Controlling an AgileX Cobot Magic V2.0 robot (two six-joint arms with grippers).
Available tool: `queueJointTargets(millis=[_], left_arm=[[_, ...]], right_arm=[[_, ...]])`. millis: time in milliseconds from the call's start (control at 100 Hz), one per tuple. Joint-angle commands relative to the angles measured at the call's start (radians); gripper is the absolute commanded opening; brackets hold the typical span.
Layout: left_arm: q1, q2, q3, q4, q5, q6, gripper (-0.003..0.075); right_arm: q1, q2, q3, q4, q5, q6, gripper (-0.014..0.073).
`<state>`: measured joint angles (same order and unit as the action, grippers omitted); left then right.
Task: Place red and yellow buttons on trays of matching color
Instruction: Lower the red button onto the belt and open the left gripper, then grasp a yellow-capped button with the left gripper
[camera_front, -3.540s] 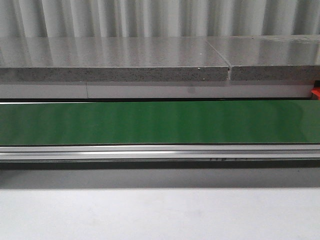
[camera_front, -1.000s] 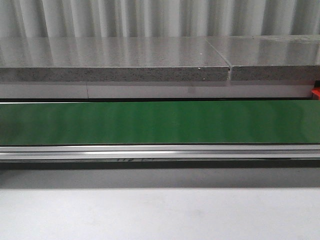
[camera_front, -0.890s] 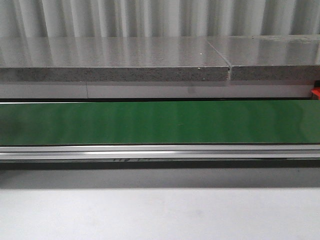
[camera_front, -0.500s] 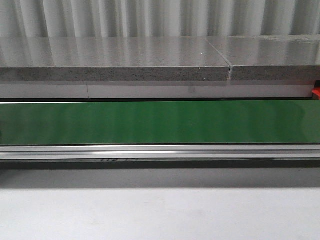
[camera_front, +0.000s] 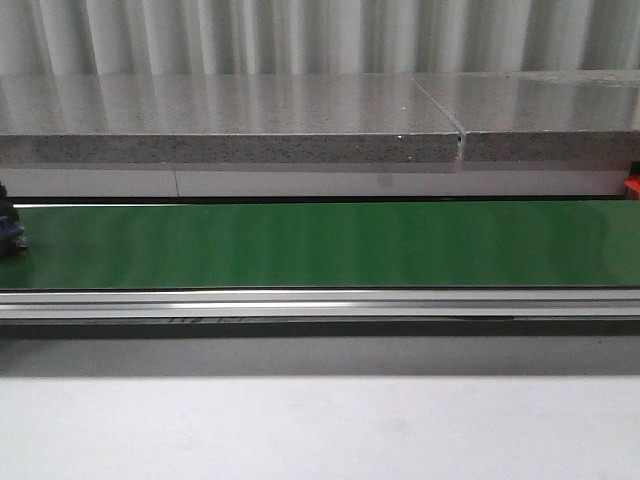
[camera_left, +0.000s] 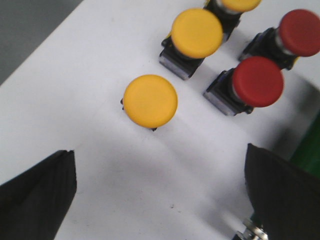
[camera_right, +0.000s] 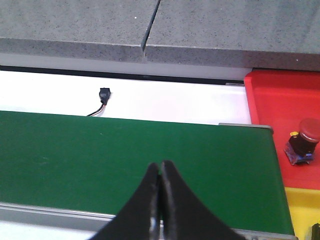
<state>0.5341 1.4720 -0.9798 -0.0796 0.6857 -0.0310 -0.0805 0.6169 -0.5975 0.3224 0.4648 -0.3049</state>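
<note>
The left pincer (camera_left: 160, 200) is standing wide open above the white tabletop (camera_left: 75, 90), its two dark fingers (camera_left: 40, 195) spread far apart and holding nothing. A yellow button (camera_left: 150, 100) is standing upright between and just ahead of the fingers, its round cap facing the wrist camera and its long axis pointing straight up off the tabletop. Beyond it, a second yellow button (camera_left: 197, 33) and two red buttons (camera_left: 259, 81) (camera_left: 299, 32) are standing upright, their bases showing.

The right pincer (camera_right: 160, 172) is hanging fully closed and empty over the green conveyor belt (camera_right: 75, 155). A red button (camera_right: 304, 137) is sitting on the red tray (camera_right: 280, 100), well apart from that pincer, beside the belt's end.

In the front view a dark object (camera_front: 10, 228) is showing at the belt's (camera_front: 320, 245) left edge; I cannot tell what it is.
</note>
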Motion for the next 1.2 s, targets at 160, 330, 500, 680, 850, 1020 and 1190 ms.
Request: queueJointTargets(millis=[160, 330, 500, 680, 850, 1020, 1190], left_arm=[[0.003, 0.033, -0.021, -0.004, -0.096, -0.014, 0.065], [0.006, 0.078, -0.021, 0.012, -0.139, -0.014, 0.065], [0.01, 0.129, -0.021, 0.026, -0.174, -0.014, 0.065], [0.041, 0.174, -0.023, 0.029, -0.213, -0.014, 0.065], [0.049, 0.217, -0.037, 0.029, -0.241, -0.014, 0.064], [0.049, 0.236, -0.04, 0.029, -0.27, -0.014, 0.0596], [0.047, 0.236, -0.04, 0.029, -0.305, -0.014, 0.0529]], right_arm=[[0.002, -0.001, -0.025, 0.01, -0.065, -0.012, -0.0069], [0.002, -0.001, -0.025, 0.01, -0.065, -0.012, -0.0069], [0.002, -0.001, -0.025, 0.01, -0.065, -0.012, -0.0069], [0.002, -0.001, -0.025, 0.01, -0.065, -0.012, -0.0069], [0.002, -0.001, -0.025, 0.01, -0.065, -0.012, -0.0069], [0.002, -0.001, -0.025, 0.01, -0.065, -0.012, -0.0069], [0.002, -0.001, -0.025, 0.01, -0.065, -0.012, -0.0069]])
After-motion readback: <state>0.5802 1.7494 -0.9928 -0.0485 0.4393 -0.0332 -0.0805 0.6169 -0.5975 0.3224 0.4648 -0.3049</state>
